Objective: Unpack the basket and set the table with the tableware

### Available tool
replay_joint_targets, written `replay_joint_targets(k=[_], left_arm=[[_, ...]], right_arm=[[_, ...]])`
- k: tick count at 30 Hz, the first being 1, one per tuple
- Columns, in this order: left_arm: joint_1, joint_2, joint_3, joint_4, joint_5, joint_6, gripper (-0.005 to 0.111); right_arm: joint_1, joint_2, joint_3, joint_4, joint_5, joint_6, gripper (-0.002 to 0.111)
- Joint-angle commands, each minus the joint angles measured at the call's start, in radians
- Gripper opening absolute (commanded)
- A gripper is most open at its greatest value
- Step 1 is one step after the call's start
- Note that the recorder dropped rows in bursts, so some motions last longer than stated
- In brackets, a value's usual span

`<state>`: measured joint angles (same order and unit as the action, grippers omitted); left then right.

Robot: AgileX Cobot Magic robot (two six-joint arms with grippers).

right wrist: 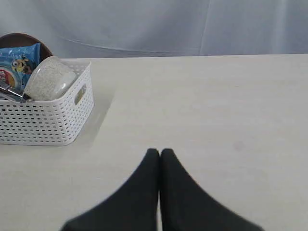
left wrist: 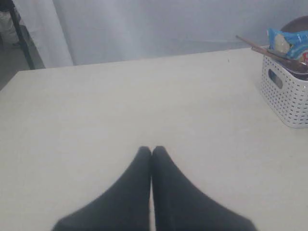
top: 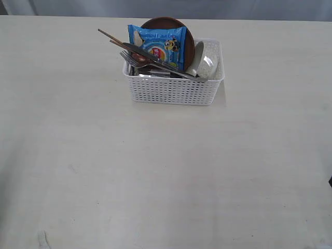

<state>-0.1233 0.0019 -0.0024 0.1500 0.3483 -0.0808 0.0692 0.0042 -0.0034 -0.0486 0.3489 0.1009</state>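
Observation:
The white lattice basket point(top: 174, 91) stands at the far middle of the cream table point(top: 155, 171). Inside it lean a brown plate point(top: 168, 23), a pale bowl point(top: 206, 61), a steel fork point(top: 136, 59) and knife point(top: 171, 66), and two wooden chopsticks point(top: 111, 39) that stick out over the rim. Just a tiny bit of my right arm shows at the right edge of the exterior view. My left gripper point(left wrist: 151, 150) is shut and empty above bare table, with the basket point(left wrist: 286, 96) well off to its side. My right gripper point(right wrist: 160, 152) is also shut and empty, away from the basket point(right wrist: 48, 120) and bowl point(right wrist: 49, 79).
A blue snack bag point(top: 158, 44) stands in the basket in front of the plate. A pale curtain point(right wrist: 154, 24) hangs behind the table's far edge. A dark stand leg point(left wrist: 21, 38) shows off the table's corner in the left wrist view.

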Motion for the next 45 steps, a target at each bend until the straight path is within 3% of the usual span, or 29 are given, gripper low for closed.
replay_joint_targets(k=[1, 9, 16, 20, 22, 24, 28, 31, 38, 45], left_arm=[[-0.005, -0.002, 0.002, 0.002, -0.001, -0.002, 0.000], [-0.005, -0.002, 0.002, -0.006, -0.001, -0.002, 0.000], [-0.005, -0.002, 0.002, -0.006, -0.001, -0.002, 0.000], [-0.005, -0.002, 0.002, -0.006, -0.001, -0.002, 0.000], [-0.005, -0.002, 0.002, -0.006, -0.001, -0.002, 0.000], [-0.005, -0.002, 0.002, -0.006, -0.001, -0.002, 0.000], [-0.005, -0.002, 0.002, -0.006, -0.001, -0.002, 0.000], [-0.005, -0.002, 0.002, -0.001, -0.001, -0.002, 0.000], [-0.005, -0.002, 0.002, -0.001, -0.001, -0.002, 0.000], [-0.005, -0.002, 0.002, -0.001, -0.001, -0.002, 0.000]], right_arm=[[0.003, -0.004, 0.003, -0.001, -0.041, 0.000, 0.000], [0.003, -0.004, 0.003, -0.001, -0.486, 0.000, 0.000], [0.003, -0.004, 0.003, -0.001, -0.545, 0.000, 0.000], [0.003, -0.004, 0.003, -0.001, -0.810, 0.075, 0.000], [0.003, -0.004, -0.088, -0.001, -0.754, 0.129, 0.000], [0.003, 0.012, -0.252, -0.001, -0.564, 0.123, 0.000], [0.003, 0.273, -0.559, -0.001, -0.274, 0.119, 0.000], [0.035, 0.594, -0.788, 0.006, -0.060, 0.116, 0.000], [0.357, 1.400, -1.182, 0.006, 0.389, -0.028, 0.000], [0.412, 1.655, -1.329, 0.066, 0.393, -0.029, 0.000]])
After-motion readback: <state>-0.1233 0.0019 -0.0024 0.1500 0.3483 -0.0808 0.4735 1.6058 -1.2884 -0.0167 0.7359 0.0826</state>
